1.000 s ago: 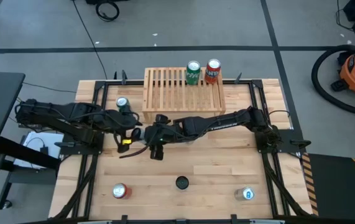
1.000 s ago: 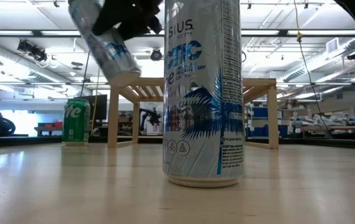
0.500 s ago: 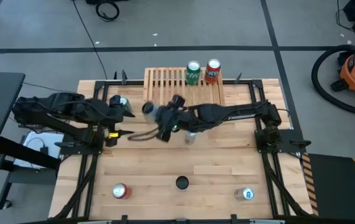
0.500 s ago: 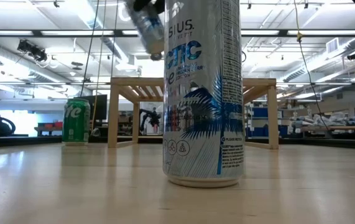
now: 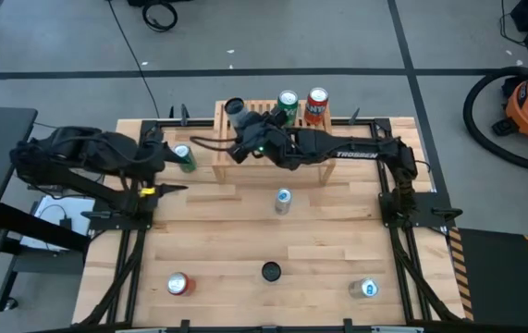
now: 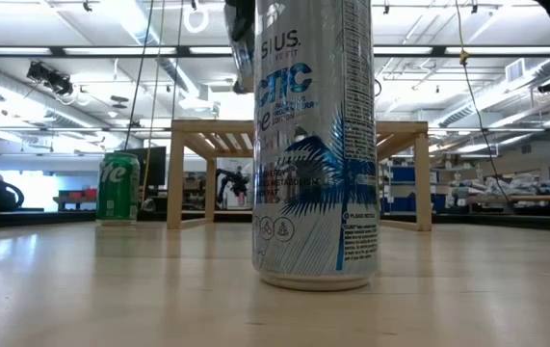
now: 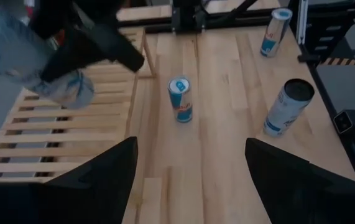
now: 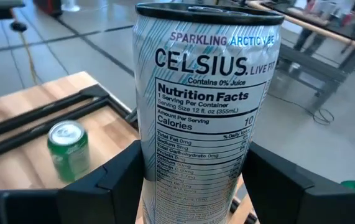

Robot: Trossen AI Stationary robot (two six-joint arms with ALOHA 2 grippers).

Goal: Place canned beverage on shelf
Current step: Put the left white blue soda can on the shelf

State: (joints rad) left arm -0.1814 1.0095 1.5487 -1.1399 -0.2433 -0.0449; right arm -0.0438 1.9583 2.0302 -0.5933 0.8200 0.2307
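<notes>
Silver can (image 8: 205, 106) sits clamped in the right hand (image 5: 245, 125) above the shelf's (image 5: 245, 157) far left corner, while the left hand (image 5: 157, 155) waits open near the green can (image 5: 184, 157).

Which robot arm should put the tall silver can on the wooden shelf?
The right one. The right gripper already holds the tall silver can, right over the shelf. The left gripper is back beside the green can, open and holding nothing.
</notes>
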